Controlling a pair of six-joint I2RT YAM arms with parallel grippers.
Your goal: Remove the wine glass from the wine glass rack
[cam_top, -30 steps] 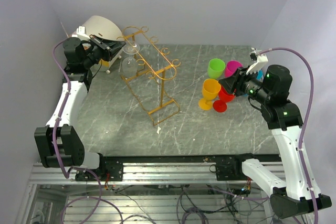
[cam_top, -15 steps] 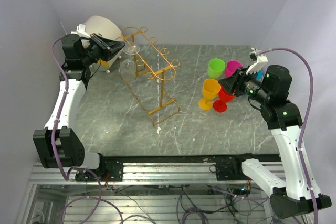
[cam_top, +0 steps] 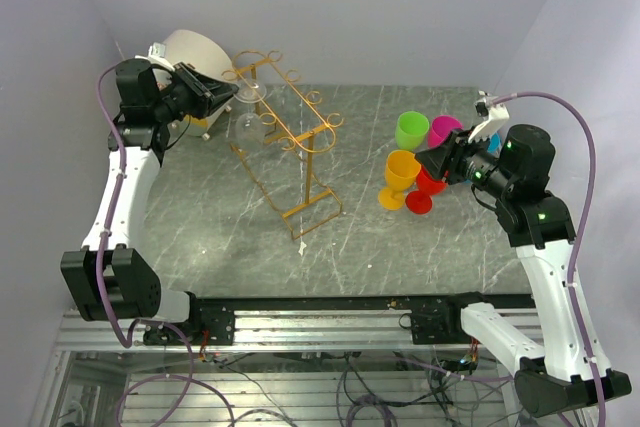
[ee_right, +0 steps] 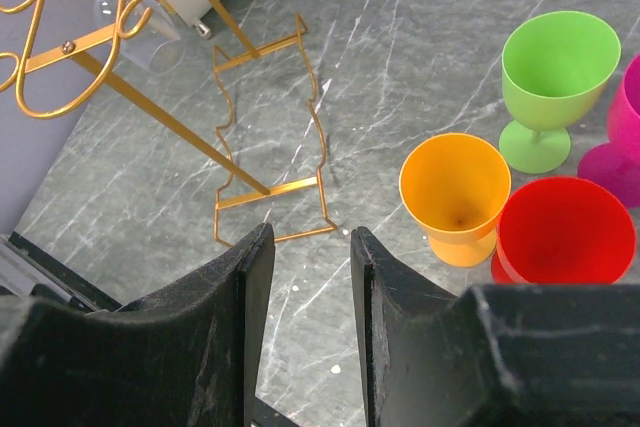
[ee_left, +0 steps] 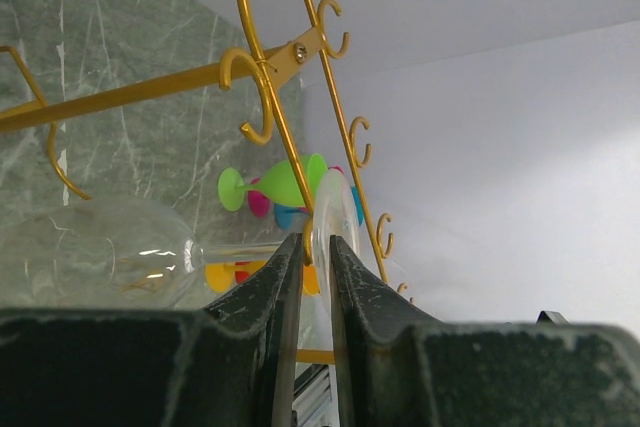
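The clear glass (ee_left: 100,262) barely shows; left gripper (ee_left: 312,247) is slightly open around its foot by the rack (ee_left: 150,88); right gripper (ee_right: 310,237) spread.

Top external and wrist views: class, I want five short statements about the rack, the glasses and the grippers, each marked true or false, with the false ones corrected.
1. The right gripper holds the orange goblet. False: it is open and empty; the goblet stands on the table.
2. The left gripper is slightly open around the clear wine glass's foot. True.
3. The green goblet lies on its side. False: it stands upright.
4. The wine glass rack is gold-coloured wire. True.
5. The red goblet hangs from the rack. False: it stands on the table.
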